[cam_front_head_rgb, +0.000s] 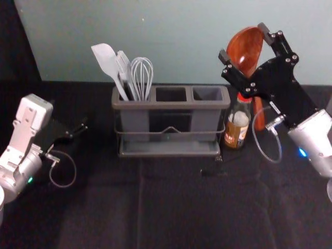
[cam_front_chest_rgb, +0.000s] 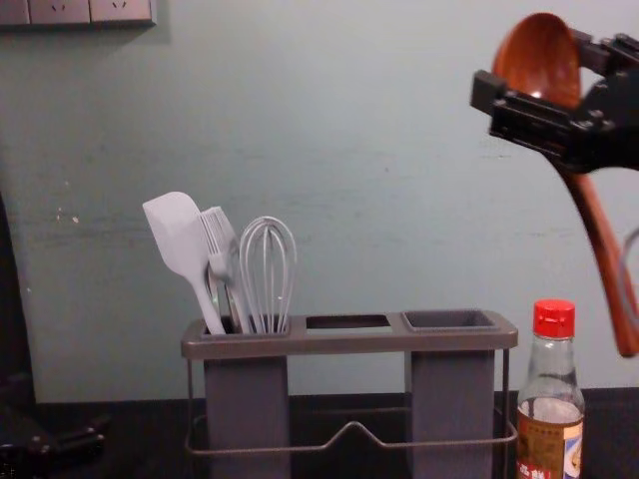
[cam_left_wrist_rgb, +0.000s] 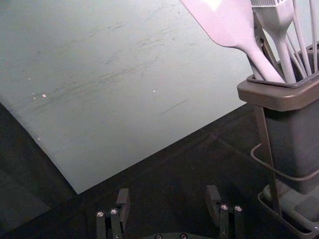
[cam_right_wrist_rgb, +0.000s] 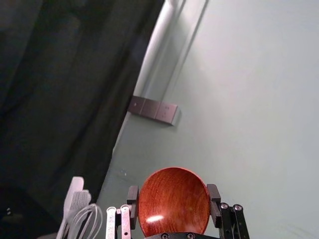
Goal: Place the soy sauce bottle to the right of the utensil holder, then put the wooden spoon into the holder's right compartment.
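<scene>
My right gripper point(cam_front_head_rgb: 244, 43) is shut on the bowl of the wooden spoon point(cam_front_head_rgb: 259, 111), raised beyond the holder's right end; in the right wrist view the bowl point(cam_right_wrist_rgb: 173, 201) sits between the fingers of that gripper point(cam_right_wrist_rgb: 173, 193). The spoon's handle point(cam_front_chest_rgb: 597, 235) slants down just right of the soy sauce bottle point(cam_front_head_rgb: 237, 124) in the head view. That bottle point(cam_front_chest_rgb: 552, 404) stands upright just right of the utensil holder point(cam_front_head_rgb: 168, 146). The holder's right compartment point(cam_front_chest_rgb: 449, 319) is empty. At the left, my left gripper point(cam_front_head_rgb: 78, 130) is parked low; its wrist view shows this gripper point(cam_left_wrist_rgb: 168, 199) open with nothing between its fingers.
A spatula point(cam_front_head_rgb: 106, 59), a brush point(cam_front_head_rgb: 123, 67) and a whisk point(cam_front_head_rgb: 141, 78) stand in the holder's left compartment. The pale wall point(cam_front_chest_rgb: 349, 150) rises behind the dark-covered table point(cam_front_head_rgb: 171, 207). A small dark item point(cam_front_head_rgb: 213, 172) lies in front of the holder's right end.
</scene>
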